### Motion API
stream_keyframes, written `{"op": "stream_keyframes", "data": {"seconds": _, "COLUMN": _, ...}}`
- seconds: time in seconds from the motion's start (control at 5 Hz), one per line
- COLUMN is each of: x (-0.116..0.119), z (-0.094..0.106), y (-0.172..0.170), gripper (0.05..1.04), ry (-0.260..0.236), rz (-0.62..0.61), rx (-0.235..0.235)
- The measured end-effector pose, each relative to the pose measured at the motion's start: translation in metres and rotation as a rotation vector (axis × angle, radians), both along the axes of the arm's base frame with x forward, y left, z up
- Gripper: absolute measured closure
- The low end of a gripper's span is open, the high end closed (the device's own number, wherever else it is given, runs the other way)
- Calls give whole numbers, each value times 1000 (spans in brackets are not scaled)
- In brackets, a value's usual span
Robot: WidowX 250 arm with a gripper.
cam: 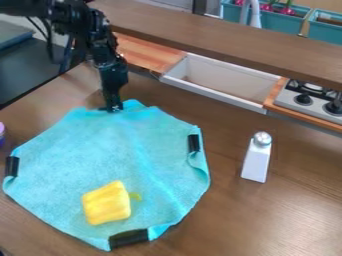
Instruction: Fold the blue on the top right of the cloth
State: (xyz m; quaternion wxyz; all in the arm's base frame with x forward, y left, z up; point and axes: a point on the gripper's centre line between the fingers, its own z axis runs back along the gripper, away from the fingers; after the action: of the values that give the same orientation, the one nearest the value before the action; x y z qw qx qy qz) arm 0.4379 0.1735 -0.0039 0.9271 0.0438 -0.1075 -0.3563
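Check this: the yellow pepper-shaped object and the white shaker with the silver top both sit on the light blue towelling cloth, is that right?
Wrong about the shaker: in the camera view it sits on the brown wooden table, beside the cloth. The yellow pepper-shaped object does sit on the cloth.

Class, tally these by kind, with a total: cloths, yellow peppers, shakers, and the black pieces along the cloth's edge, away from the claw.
Blue cloth: 1
Yellow pepper: 1
Shaker: 1
Black pieces: 3
Total: 6
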Motion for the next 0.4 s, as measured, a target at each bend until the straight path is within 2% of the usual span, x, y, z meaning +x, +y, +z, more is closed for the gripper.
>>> {"op": "stream_keyframes", "data": {"seconds": 0.2, "x": -11, "z": 34, "y": -15, "gripper": 1032, "ry": -71, "rz": -41, "rx": -26}}
{"op": "stream_keyframes", "data": {"seconds": 0.4, "x": -35, "z": 62, "y": -36, "gripper": 1032, "ry": -134, "rz": -103, "rx": -37}}
